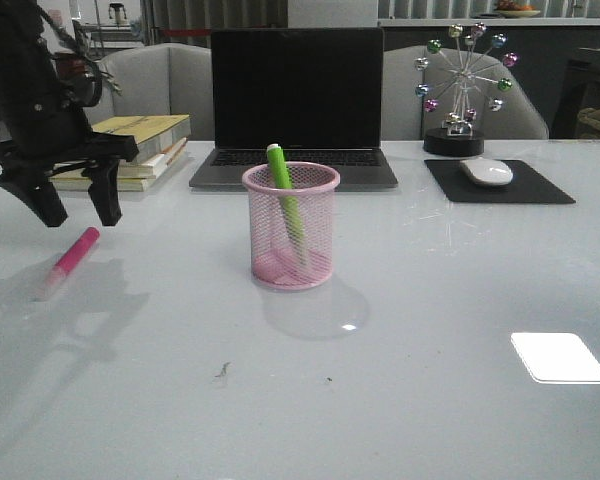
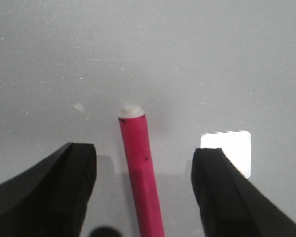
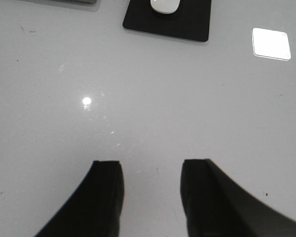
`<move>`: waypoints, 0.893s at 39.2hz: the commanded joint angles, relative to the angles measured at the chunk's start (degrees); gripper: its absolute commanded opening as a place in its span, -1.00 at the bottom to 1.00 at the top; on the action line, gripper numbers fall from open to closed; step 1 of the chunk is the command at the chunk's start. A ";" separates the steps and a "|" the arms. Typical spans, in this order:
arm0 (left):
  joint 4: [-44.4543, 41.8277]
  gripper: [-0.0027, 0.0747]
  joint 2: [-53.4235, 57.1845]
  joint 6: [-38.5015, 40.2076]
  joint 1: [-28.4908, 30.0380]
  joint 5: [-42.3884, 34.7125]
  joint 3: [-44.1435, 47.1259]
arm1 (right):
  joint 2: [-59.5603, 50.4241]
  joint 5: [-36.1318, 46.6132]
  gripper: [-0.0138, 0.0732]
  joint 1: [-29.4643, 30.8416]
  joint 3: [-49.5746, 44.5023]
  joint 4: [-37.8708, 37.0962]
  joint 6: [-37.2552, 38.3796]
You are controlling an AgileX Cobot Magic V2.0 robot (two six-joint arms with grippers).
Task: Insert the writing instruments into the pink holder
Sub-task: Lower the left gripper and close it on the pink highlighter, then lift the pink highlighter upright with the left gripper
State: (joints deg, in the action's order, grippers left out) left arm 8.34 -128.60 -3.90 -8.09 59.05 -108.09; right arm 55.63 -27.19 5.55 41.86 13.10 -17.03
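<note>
The pink holder [image 1: 290,226] stands mid-table in the front view, and the lime green highlighter [image 1: 284,192] leans inside it with its top above the rim. On the table at the left lies the bright pink highlighter [image 1: 73,257], its whitish cap end nearest the front edge. My left gripper [image 1: 77,211] hangs open just above and behind it. In the left wrist view the pink highlighter [image 2: 140,170] lies between the two spread fingers [image 2: 64,192] without touching either. My right gripper [image 3: 152,165] is open over bare table and is out of the front view.
A laptop [image 1: 296,105] stands behind the holder. A stack of books [image 1: 145,148] lies at the back left, close to my left arm. At the back right are a black mouse pad [image 1: 498,182] with a white mouse [image 1: 487,171] and a ferris-wheel ornament [image 1: 461,85].
</note>
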 commanded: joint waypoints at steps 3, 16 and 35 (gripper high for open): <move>-0.67 0.30 2.65 0.01 -0.28 -0.42 -1.77 | -0.97 3.97 0.25 0.50 1.65 0.02 -0.58; -0.67 0.30 1.03 0.01 -0.28 0.01 -1.77 | -0.97 3.97 0.25 0.50 1.65 0.02 -0.58; -1.04 0.11 0.60 0.01 -0.28 0.13 -1.77 | -0.97 3.97 0.25 0.50 1.65 0.02 -0.58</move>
State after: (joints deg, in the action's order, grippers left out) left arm 6.88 -131.38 -3.90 -8.09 59.58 -108.19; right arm 55.63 -27.19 5.55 41.80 13.10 -17.03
